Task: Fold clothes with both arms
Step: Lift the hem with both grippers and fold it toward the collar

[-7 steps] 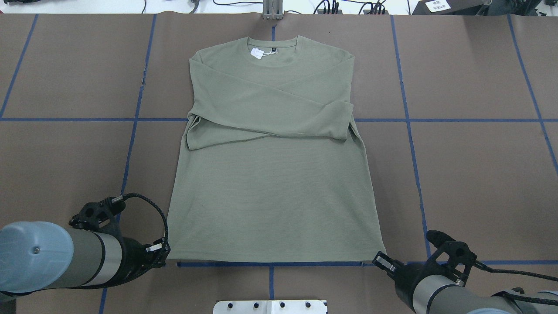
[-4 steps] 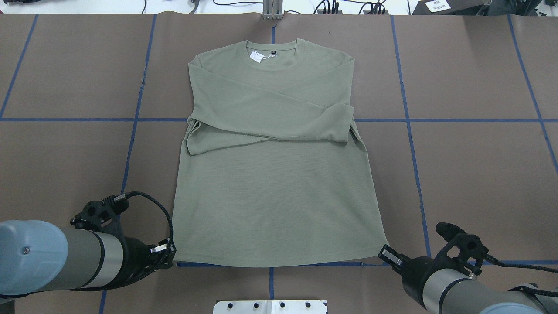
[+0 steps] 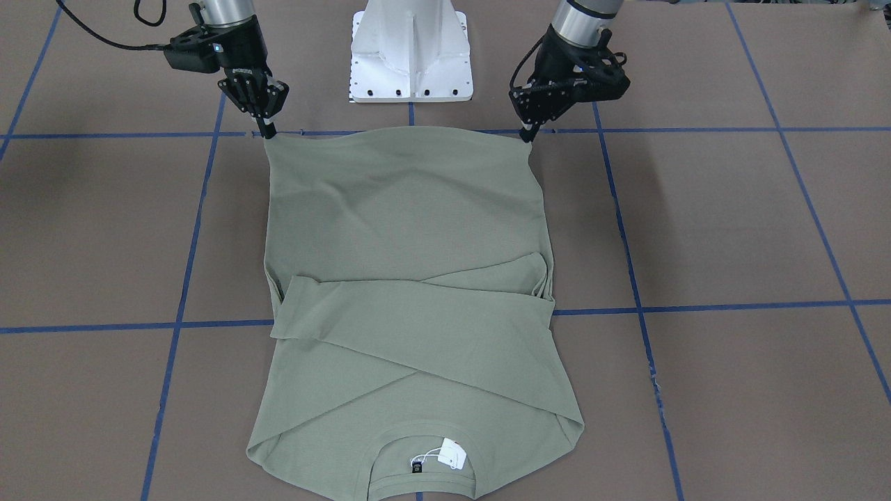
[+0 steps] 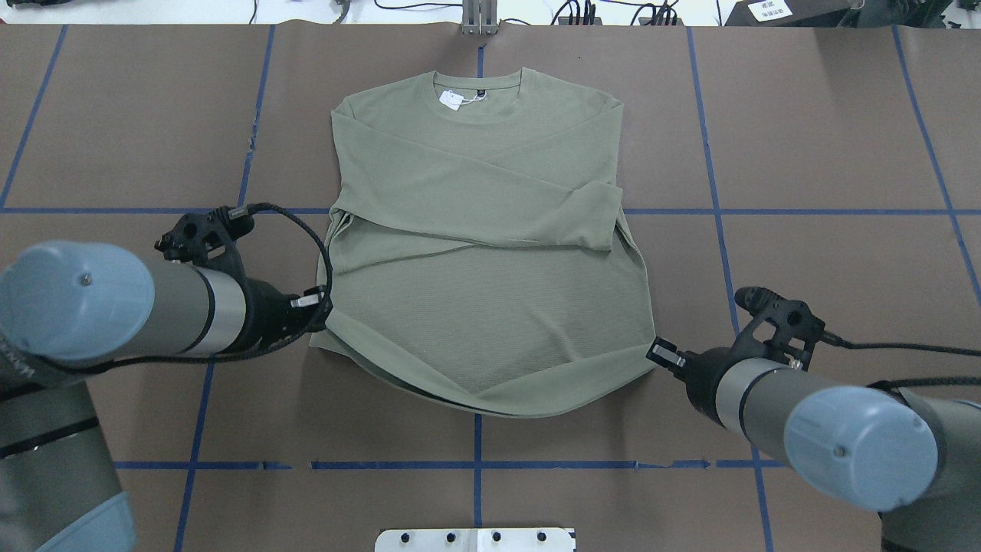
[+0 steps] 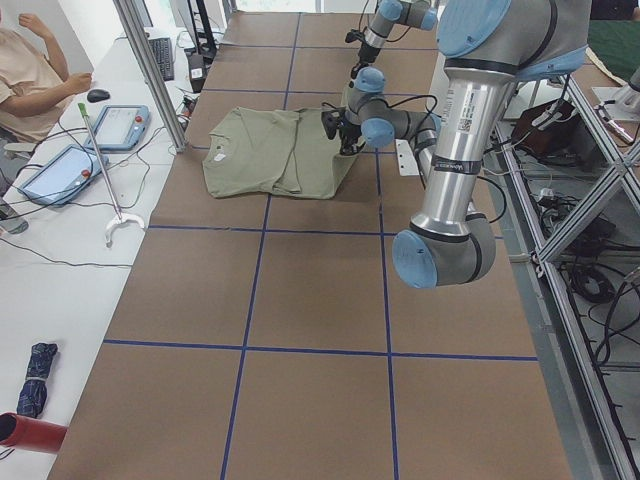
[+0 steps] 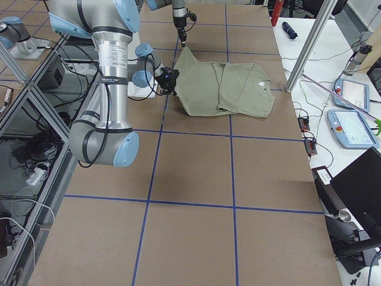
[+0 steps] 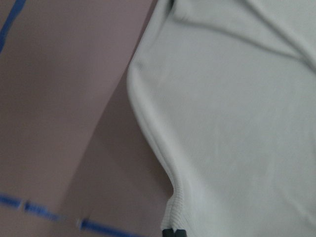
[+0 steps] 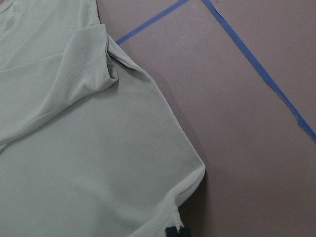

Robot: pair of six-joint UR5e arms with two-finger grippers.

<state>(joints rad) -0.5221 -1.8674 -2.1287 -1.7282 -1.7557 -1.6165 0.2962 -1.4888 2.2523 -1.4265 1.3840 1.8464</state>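
Front view: shirt [image 3: 411,229] lies centre frame on the table [image 3: 731,229]. Its bottom corners at the top of the frame are pinched by left gripper [image 3: 527,133] and right gripper [image 3: 268,132], both clenched on fabric. Overhead: hem [image 4: 490,405] sags mid-span. Soft, light knit, so hold the corners with even tension.

Sage shirt [image 4: 483,307] — sleeves crossed; left arm [image 4: 180,313], right arm [image 4: 766,392] hold hem corners raised.

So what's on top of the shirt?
Its own two sleeves lie folded across the chest of the shirt, one crossing over the other, and a white tag sits at the collar. The chest beneath the sleeves is covered, so nothing there can be seen.
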